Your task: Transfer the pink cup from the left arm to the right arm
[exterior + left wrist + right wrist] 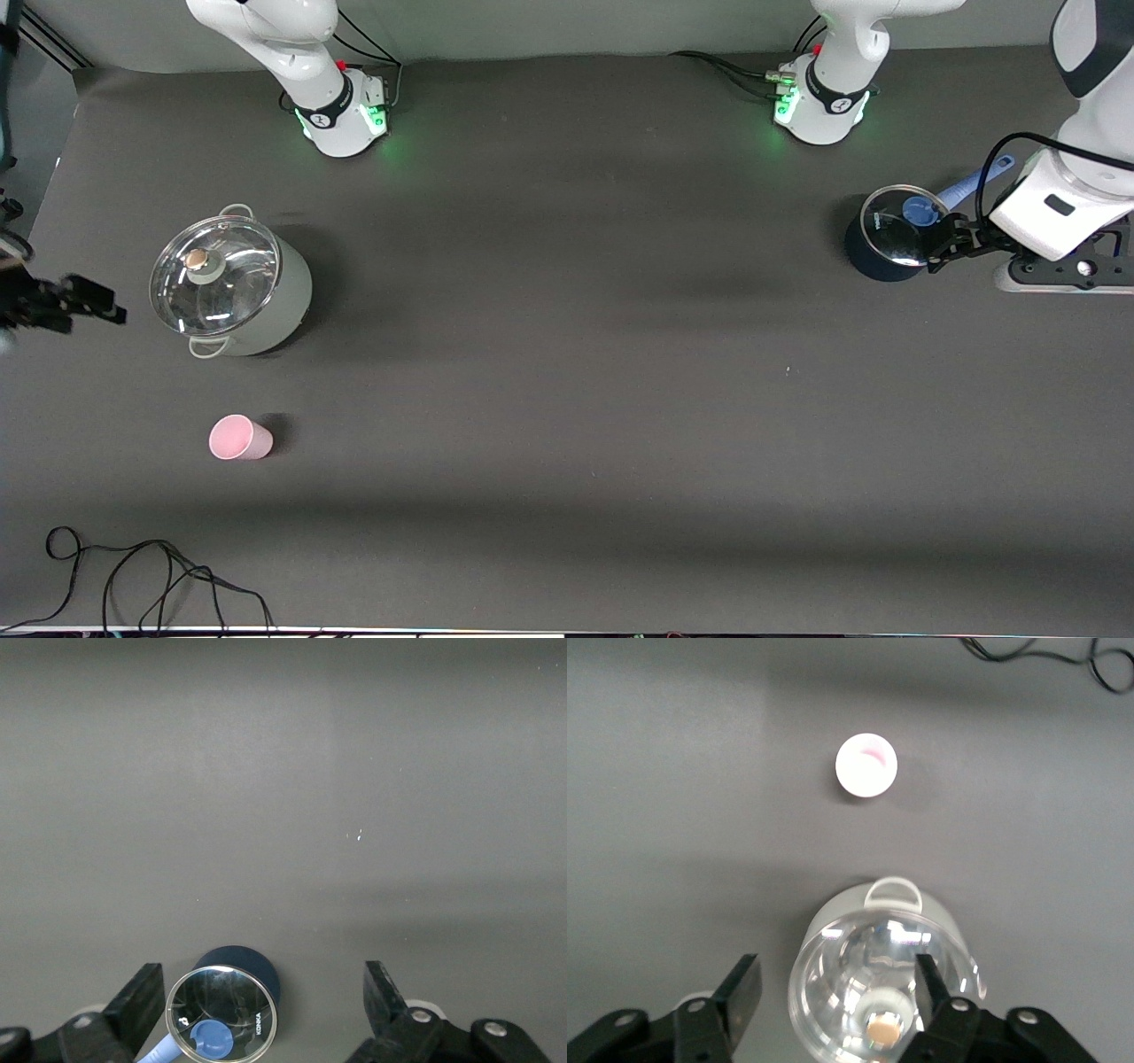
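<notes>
We see the bench (567, 354) carrying a pale green lidded pot (232, 288) at the right arm's end. The left gripper (941, 245), jaws apart, hangs beside the blue saucepan (890, 235); the right gripper (833, 992), jaws apart, hangs over the pot. The pink cup (239, 438) stands upright, nearer the camera than the pot.

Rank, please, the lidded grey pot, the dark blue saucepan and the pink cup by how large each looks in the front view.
1. Lidded grey pot
2. Dark blue saucepan
3. Pink cup
</notes>
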You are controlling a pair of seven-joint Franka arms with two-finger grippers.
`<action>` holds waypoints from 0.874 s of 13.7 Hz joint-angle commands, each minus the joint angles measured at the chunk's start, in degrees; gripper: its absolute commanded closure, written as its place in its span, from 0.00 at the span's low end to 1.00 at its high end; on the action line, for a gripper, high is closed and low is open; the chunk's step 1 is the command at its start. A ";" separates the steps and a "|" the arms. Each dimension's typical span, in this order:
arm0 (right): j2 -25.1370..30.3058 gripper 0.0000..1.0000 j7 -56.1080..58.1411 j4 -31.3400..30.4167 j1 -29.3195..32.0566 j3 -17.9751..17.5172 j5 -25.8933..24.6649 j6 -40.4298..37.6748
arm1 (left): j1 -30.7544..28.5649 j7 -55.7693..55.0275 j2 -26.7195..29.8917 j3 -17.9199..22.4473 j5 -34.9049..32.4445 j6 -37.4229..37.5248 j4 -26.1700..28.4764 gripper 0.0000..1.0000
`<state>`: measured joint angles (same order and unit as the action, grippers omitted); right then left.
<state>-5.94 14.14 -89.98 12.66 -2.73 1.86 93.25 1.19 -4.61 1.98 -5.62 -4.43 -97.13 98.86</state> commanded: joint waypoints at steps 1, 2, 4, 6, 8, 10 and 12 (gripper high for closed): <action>3.99 0.18 -3.86 -1.69 -0.27 -0.26 0.25 -4.29 | 1.00 -1.28 -3.73 1.49 1.61 3.87 -6.73 0.00; 5.31 0.18 -4.30 -2.30 -0.53 -0.26 0.07 -5.35 | 1.09 -1.10 -3.74 1.49 1.79 3.79 -6.84 0.00; 6.46 0.15 -6.22 -3.44 -1.15 -0.17 -0.02 -5.54 | 1.35 -1.19 -3.74 1.58 1.88 3.53 -6.75 0.00; 6.46 0.14 -13.75 -3.71 -3.59 -0.09 -0.02 -5.54 | 1.36 -0.93 -3.91 1.58 1.80 3.88 -6.84 0.00; 6.64 0.11 -15.11 -4.24 -4.92 -0.17 0.07 -5.89 | 1.09 1.87 -4.09 1.58 1.62 3.88 -6.75 0.00; 7.52 0.01 -14.76 -4.41 -5.28 0.09 0.07 -6.07 | 0.74 3.99 -4.44 1.58 1.71 3.35 -6.93 0.00; 7.78 0.00 -11.10 -4.41 -5.19 0.53 0.59 -6.07 | 0.57 4.00 -4.70 1.58 1.71 3.70 -7.19 0.00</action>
<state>-0.23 0.64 -93.03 7.55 -3.03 1.86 87.51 1.41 -1.84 -1.75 -4.65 -3.01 -94.82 93.68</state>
